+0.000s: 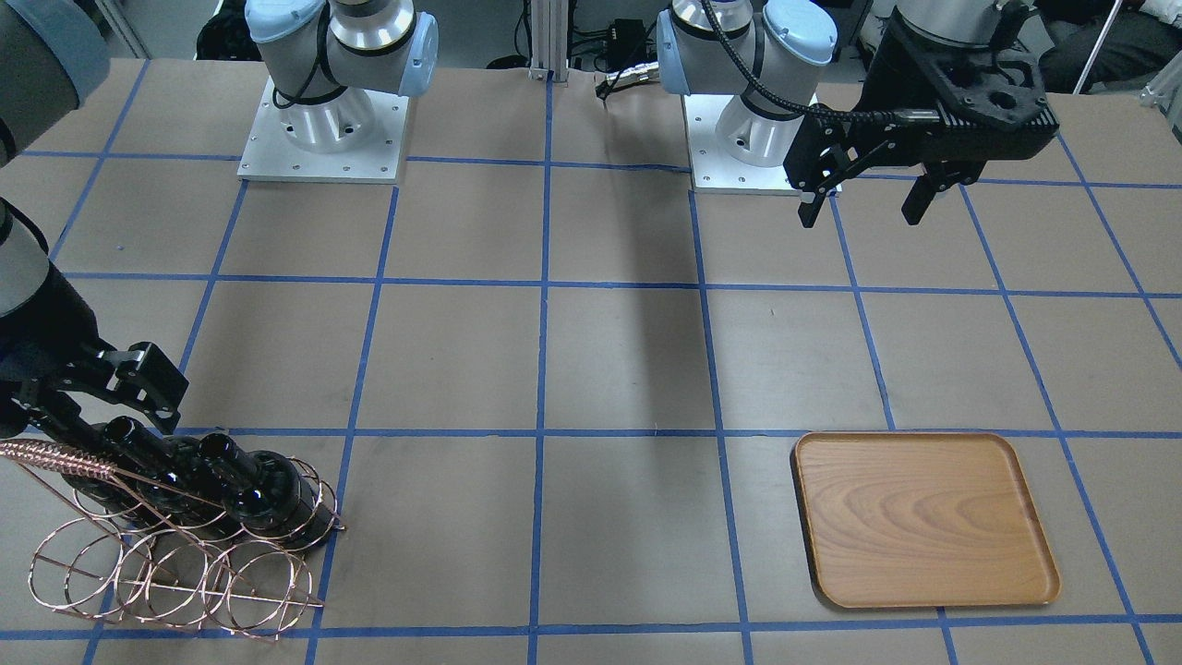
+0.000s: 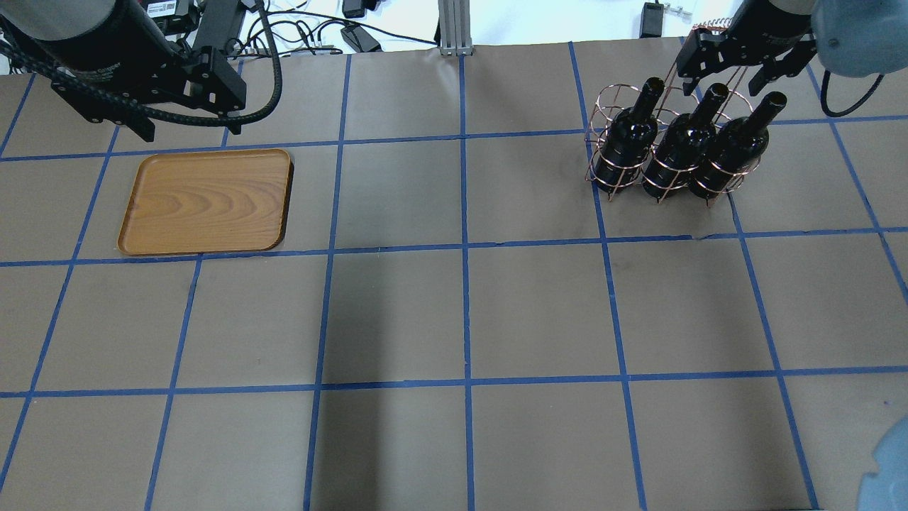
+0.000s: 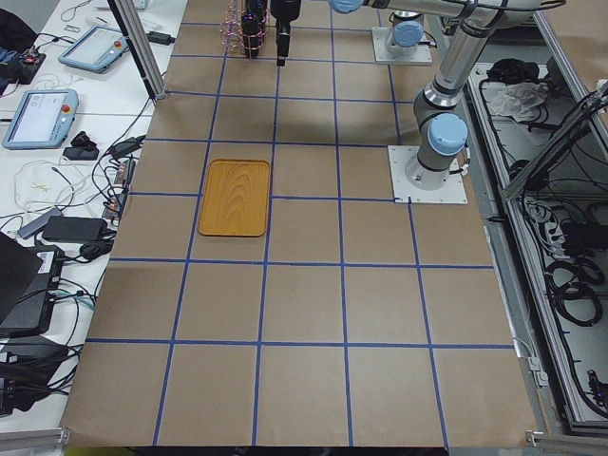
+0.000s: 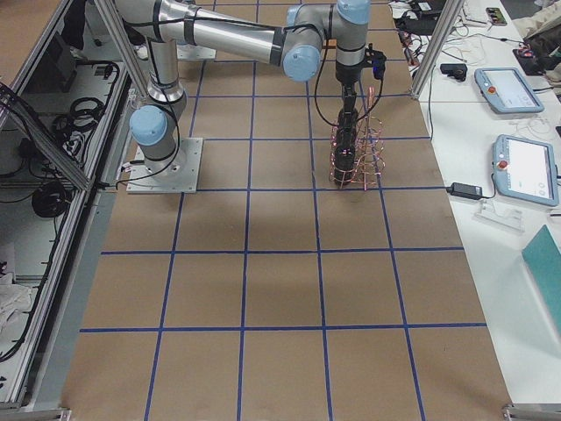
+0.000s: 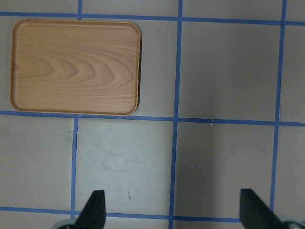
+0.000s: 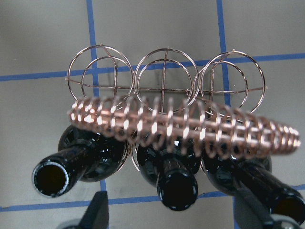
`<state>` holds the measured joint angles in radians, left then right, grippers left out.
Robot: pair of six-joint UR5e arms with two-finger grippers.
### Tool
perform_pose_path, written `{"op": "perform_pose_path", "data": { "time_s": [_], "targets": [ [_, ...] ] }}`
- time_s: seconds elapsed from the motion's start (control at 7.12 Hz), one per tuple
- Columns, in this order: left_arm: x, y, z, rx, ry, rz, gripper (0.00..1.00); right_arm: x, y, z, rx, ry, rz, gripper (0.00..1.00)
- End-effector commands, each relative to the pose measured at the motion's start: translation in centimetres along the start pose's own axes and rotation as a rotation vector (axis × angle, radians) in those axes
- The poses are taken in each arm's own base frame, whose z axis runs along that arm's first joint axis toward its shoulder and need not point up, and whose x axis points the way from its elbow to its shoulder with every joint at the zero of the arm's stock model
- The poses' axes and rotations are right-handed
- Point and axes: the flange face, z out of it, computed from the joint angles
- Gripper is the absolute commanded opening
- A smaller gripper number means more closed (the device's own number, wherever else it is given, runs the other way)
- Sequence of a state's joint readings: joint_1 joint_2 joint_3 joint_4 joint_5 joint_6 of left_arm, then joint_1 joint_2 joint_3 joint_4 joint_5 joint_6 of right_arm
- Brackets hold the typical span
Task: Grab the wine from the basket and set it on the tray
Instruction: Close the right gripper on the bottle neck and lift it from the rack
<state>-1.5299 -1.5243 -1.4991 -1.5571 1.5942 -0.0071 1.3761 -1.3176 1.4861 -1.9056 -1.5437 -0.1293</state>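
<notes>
Three near-black wine bottles stand tilted in the copper wire basket at the table's right side. My right gripper is open and hovers over the bottle necks. In the right wrist view its fingers flank the middle bottle's mouth below the twisted handle, touching nothing. The wooden tray lies flat on the left side with nothing on it. My left gripper is open and empty, held high near the tray's robot-side edge; the tray also shows in the left wrist view.
The basket's front row of rings holds no bottles. Blue tape lines grid the brown table. The two arm bases stand at the robot's side. Tablets and cables lie on a side bench beyond the table.
</notes>
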Motion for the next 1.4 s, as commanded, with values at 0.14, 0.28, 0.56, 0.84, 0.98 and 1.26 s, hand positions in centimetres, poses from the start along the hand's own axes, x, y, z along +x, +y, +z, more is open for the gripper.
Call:
{"op": "perform_pose_path", "data": {
  "time_s": [0.14,0.28,0.56,0.84,0.98,1.26],
  "targets": [
    [-0.1,0.6,0.2,-0.009,-0.024,0.013,1.00,0.2,-1.3,2.8,0.010,0.001,-0.003,0.88],
    [-0.2,0.8,-0.2,-0.006,-0.027,0.013,1.00,0.2,-1.2,3.0,-0.004,0.000,-0.004,0.81],
    [-0.4,0.7,0.3,-0.015,-0.051,0.012,1.00,0.2,-1.1,3.3,-0.013,-0.001,-0.007,0.67],
    [-0.5,0.6,0.3,-0.015,-0.062,0.009,1.00,0.2,-0.8,3.6,-0.042,-0.002,-0.020,0.56],
    [-0.5,0.7,0.2,-0.013,-0.064,0.009,1.00,0.2,-0.5,3.8,-0.070,0.003,-0.025,0.56],
    [-0.5,0.7,0.2,-0.013,-0.062,0.012,1.00,0.2,-0.6,3.8,-0.069,0.001,-0.038,0.40]
  ]
}}
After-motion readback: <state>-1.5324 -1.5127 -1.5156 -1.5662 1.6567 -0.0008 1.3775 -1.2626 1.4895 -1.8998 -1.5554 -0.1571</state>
